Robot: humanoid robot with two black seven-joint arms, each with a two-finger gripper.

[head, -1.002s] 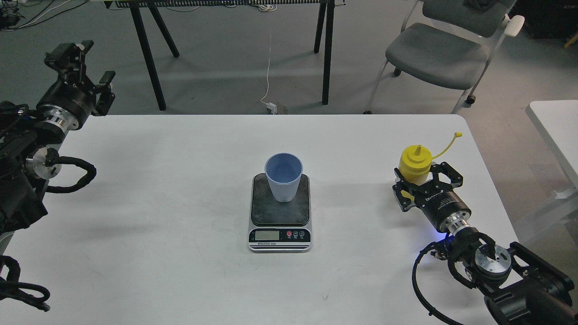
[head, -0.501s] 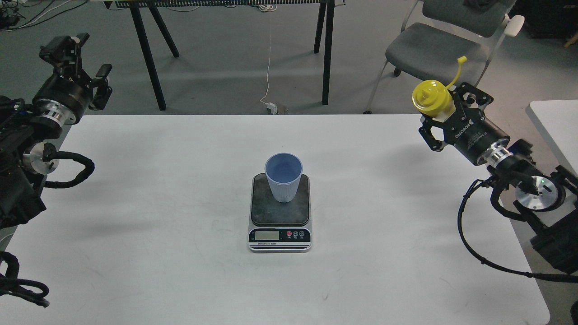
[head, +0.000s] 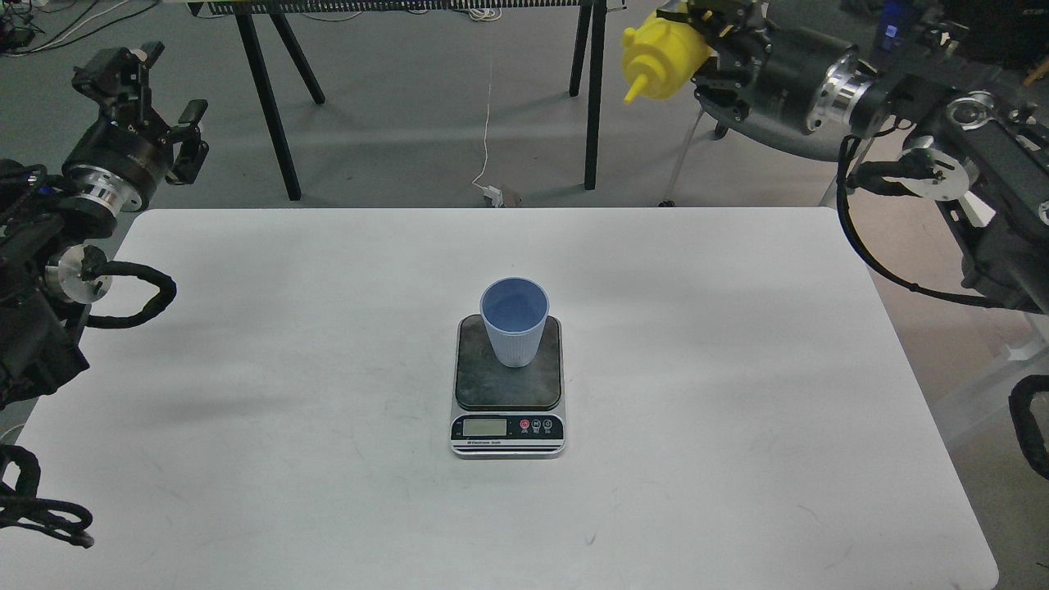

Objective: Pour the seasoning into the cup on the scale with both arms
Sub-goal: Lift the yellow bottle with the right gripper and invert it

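The cup stood upright on the scale, mouth open upward. The bottle hung well up and to the right of the cup, its long axis tipped so the nozzle pointed down-left toward it (not yet over the rim). The right gripper was clamped on the bottle. The left gripper, far left of the cup, held nothing, jaws apart.
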